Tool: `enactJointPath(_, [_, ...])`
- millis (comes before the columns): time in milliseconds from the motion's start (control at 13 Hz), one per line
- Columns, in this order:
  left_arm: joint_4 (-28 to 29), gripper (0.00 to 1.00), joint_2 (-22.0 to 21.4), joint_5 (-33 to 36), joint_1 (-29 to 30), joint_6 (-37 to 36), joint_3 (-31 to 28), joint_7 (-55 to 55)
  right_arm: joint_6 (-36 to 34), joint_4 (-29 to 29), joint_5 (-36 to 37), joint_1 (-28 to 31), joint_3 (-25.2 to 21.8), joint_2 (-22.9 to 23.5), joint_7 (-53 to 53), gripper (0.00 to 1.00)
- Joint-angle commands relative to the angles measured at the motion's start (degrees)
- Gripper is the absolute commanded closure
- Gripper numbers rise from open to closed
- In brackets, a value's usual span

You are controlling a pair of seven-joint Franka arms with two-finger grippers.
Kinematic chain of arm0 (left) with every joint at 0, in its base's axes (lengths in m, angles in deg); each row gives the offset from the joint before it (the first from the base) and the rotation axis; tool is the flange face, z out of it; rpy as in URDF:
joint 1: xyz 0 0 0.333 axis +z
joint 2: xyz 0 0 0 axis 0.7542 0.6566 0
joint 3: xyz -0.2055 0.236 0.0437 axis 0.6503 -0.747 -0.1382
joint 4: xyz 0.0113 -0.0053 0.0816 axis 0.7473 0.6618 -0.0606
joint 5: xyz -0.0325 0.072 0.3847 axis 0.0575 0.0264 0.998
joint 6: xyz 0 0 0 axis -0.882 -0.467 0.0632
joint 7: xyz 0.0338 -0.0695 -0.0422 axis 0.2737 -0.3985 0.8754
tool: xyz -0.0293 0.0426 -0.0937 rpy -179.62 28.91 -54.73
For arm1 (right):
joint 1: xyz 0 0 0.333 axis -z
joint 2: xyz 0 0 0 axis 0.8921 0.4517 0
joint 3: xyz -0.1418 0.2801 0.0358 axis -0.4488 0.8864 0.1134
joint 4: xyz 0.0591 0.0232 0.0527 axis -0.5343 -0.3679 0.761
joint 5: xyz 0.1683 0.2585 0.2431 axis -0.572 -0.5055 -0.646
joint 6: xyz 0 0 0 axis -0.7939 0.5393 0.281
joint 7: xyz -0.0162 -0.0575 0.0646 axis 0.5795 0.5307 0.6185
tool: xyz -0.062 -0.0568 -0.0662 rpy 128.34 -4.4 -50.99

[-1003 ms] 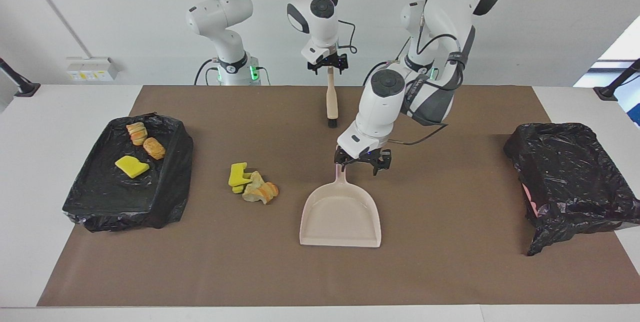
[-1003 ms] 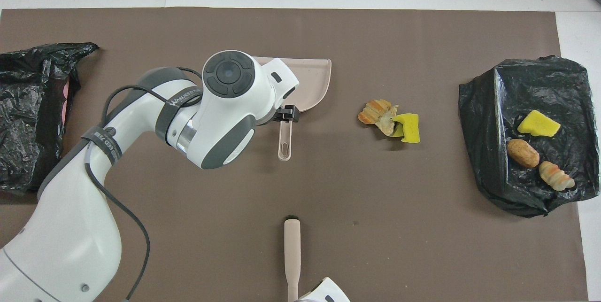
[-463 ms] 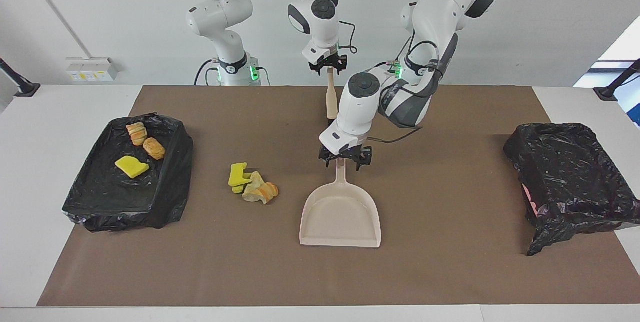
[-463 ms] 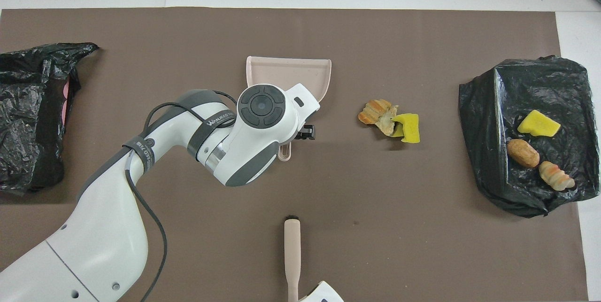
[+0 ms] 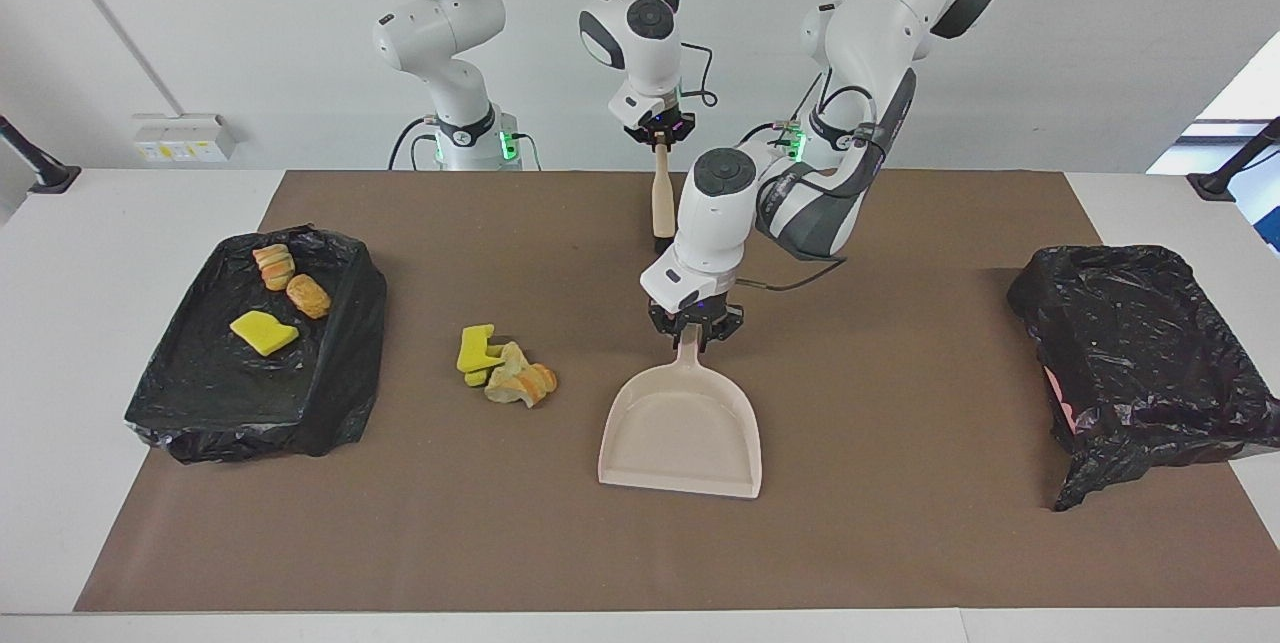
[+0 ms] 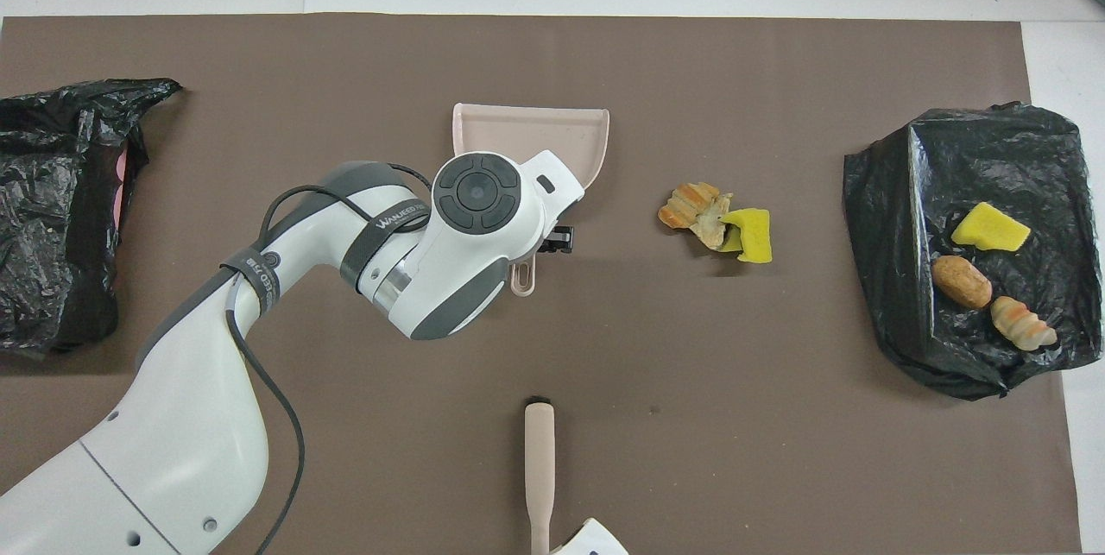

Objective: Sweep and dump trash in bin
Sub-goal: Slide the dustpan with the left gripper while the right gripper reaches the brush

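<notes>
At the dustpan's handle: left gripper (image 5: 694, 333) is clamped on the beige dustpan (image 5: 683, 433) by its handle, fingers drawn together around the stem; pan lies flat on the brown mat (image 5: 900, 543)
Dustpan axis: handle end toward the robots, open mouth away from them; the mouth does not face the trash
At the brush's handle: right gripper (image 5: 660, 135) is clamped on the handle tip of the beige brush (image 5: 660, 203); brush lies flat, dark bristles down on the mat, nearer to the robots than the dustpan
Loose trash: a small pile (image 5: 505, 370) of yellow sponge chunks and a tan-orange bread-like lump lies on the mat beside the dustpan, toward the right arm's end of the table, apart from the pan's side wall
Key relation: the pile sits sideways off the pan's long axis, so by my judgement the pan must turn its mouth toward the pile, or the brush must drag the pile round to the mouth; the brush-holding right arm comes from the pile's end
Filled bin: black-lined tray (image 5: 180, 403) at the right arm's end holds a yellow chunk and two bread-like lumps (image 5: 285, 283)
Other bin: black-bagged bin (image 5: 1140, 353) at the left arm's end; contents not visible
Step in hand: both tools gripped; sweeping not yet begun
</notes>
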Motion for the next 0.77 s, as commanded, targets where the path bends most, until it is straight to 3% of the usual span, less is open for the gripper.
enactJointPath(0, [-0.22,1.00,-1.11,1.54,0.33,0.15,0.08,-1.90,-6.61,2.86,-0.08,3.23,-0.62,-2.59,0.11,1.00])
enactJointPath(154, [-1.10,1.00,-1.72,1.54,0.51,-1.60,0.08,-6.81,-12.58,3.22,0.97,5.96,-0.70,-6.62,1.16,1.00])
enactJointPath(386, [-1.19,1.00,-3.22,0.93,2.79,-4.33,0.08,-22.88,-19.36,3.66,2.03,11.23,-0.70,-11.99,2.39,1.00])
enactJointPath(695, [-1.28,1.00,-3.66,0.75,3.41,-7.75,-0.10,-41.52,-29.56,7.87,7.90,19.22,-1.05,-13.06,7.12,1.00])
